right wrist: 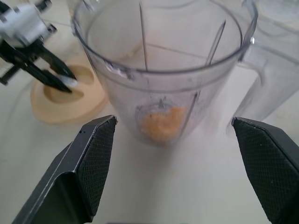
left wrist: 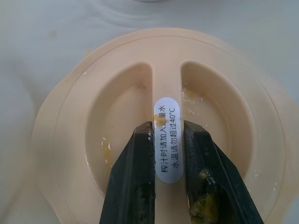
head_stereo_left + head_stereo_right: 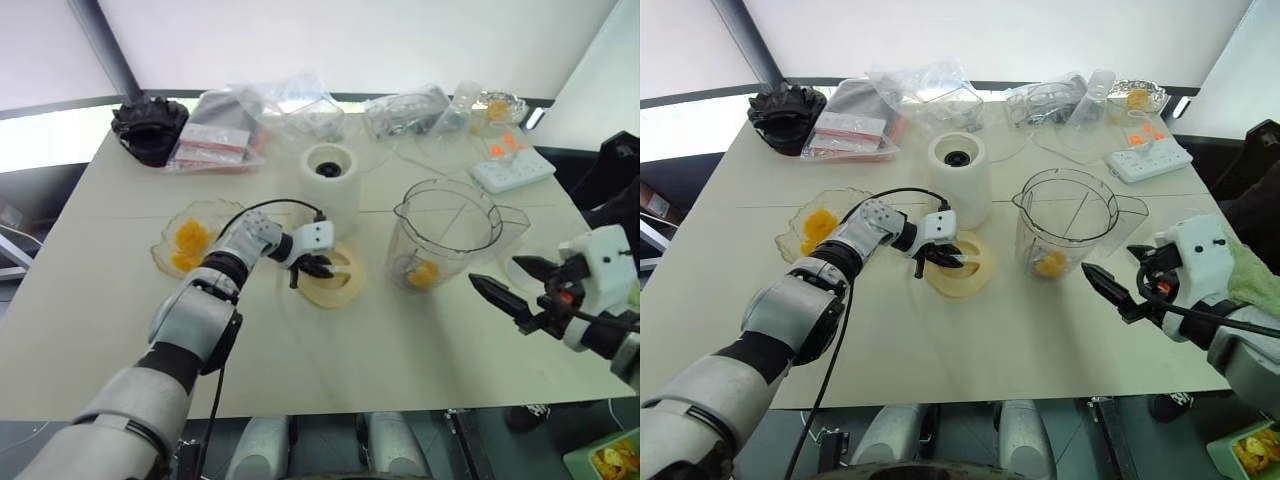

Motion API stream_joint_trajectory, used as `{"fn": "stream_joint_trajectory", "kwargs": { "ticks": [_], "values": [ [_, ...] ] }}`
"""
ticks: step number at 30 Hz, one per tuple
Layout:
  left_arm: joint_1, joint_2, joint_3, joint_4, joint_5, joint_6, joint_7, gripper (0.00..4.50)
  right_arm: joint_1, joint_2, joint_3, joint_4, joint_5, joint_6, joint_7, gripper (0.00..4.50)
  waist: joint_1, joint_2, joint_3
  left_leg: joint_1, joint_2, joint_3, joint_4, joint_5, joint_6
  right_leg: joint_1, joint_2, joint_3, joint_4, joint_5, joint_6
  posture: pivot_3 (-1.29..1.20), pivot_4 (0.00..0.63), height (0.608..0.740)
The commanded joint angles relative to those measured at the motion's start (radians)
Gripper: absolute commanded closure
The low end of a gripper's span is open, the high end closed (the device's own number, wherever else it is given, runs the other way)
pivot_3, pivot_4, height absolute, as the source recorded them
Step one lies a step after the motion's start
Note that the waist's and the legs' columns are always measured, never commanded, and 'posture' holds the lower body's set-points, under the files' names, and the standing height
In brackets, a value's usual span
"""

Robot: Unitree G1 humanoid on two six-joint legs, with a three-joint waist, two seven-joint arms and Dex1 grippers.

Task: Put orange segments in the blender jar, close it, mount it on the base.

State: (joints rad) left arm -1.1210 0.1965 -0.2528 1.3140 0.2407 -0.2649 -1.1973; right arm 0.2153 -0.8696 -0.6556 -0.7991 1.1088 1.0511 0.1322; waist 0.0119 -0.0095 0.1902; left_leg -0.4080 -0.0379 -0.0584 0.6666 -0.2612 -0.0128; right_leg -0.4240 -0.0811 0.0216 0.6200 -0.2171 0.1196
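Orange segments (image 3: 424,272) at the bottom of the blender jar (image 3: 448,232), upright right of centre on the counter (image 3: 90,300), more of them in a glass bowl (image 3: 188,242) at centre left. White base (image 3: 329,185) just above centre, cream lid (image 2: 159,116) flat below it, its middle ridge pinched between the fingers of the left tool (image 2: 169,140). Right tool (image 1: 174,161) spread wide and holding nothing at lower right, aimed at the jar; white power strip (image 3: 512,168) at upper right.
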Motion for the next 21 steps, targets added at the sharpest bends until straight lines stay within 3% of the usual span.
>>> {"fn": "stream_joint_trajectory", "kwargs": {
  "ticks": [1, 6, 10, 15, 21],
  "values": [
    [-0.032, 0.036, 0.097, -0.071, -0.102, -0.005, -0.028, 4.22, -0.020, 0.018, 0.034, 0.027, -0.104, -0.060, -0.023, 0.38, 0.000, 0.000, 0.000, 0.000, 0.000, 0.000, 0.000, 0.000, 0.000, 0.000, 0.000, 0.000, 0.000, 0.000, 0.000, 0.00, 0.150, 0.740],
    [-0.004, 0.074, 0.208, -0.207, -0.235, 0.085, -0.082, 4.22, -0.030, 0.029, 0.091, 0.074, -0.219, -0.099, -0.006, 0.38, 0.000, 0.000, 0.000, 0.000, 0.000, 0.000, 0.001, 0.000, 0.000, 0.000, 0.000, 0.000, 0.001, 0.001, -0.001, 0.00, 0.150, 0.740],
    [0.074, 0.106, 0.263, -0.457, -0.335, 0.252, -0.079, 4.22, -0.058, 0.051, 0.121, 0.137, -0.290, -0.131, 0.001, 0.38, -0.003, 0.000, 0.000, 0.000, 0.000, 0.000, 0.001, 0.000, 0.000, 0.000, 0.000, 0.000, 0.001, 0.001, 0.000, 0.00, 0.150, 0.740],
    [0.190, 0.137, 0.276, -0.775, -0.410, 0.441, -0.015, 4.22, -0.111, 0.075, 0.169, 0.219, -0.370, -0.159, 0.020, 0.38, -0.003, 0.001, 0.000, 0.001, 0.001, -0.001, 0.001, 0.000, 0.000, 0.000, 0.000, 0.001, 0.003, 0.001, 0.000, 0.00, 0.150, 0.740],
    [0.295, 0.172, 0.250, -1.016, -0.454, 0.566, 0.022, 4.22, -0.158, 0.097, 0.188, 0.278, -0.425, -0.177, 0.049, 0.38, -0.001, 0.001, 0.000, 0.002, 0.000, -0.001, 0.001, 0.000, 0.000, 0.000, 0.000, 0.001, 0.005, 0.001, -0.001, 0.00, 0.150, 0.740]
  ]
}}
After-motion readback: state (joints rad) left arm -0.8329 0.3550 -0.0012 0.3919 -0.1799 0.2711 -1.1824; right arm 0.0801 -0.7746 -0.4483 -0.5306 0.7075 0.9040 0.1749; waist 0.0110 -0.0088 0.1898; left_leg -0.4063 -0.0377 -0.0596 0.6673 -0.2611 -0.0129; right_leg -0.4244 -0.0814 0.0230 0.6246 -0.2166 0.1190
